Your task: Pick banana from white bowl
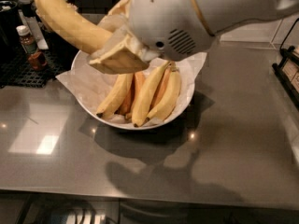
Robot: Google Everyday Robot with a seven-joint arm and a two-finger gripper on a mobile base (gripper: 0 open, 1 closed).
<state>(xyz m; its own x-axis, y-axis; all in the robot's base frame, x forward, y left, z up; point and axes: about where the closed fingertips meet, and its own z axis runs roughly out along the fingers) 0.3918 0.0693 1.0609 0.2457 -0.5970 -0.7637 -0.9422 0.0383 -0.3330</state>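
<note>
My gripper (112, 43) is shut on the banana (65, 22), a long plain yellow one, and holds it in the air above the left back rim of the white bowl (187, 85). The banana points up and to the left, out past the bowl's edge. Its stem end is hidden behind my fingers (119, 59). The bowl is wide and shallow and is lined with crinkled white paper (79, 83). Several shorter yellow and orange-tinted bananas (149, 94) still lie in it. My white arm (210, 13) covers the back of the bowl.
The bowl stands on a grey countertop (233, 153). A small brown bottle (30, 48) and a black mat (21, 66) sit at the left edge. A dark rack (289, 69) stands at the right edge.
</note>
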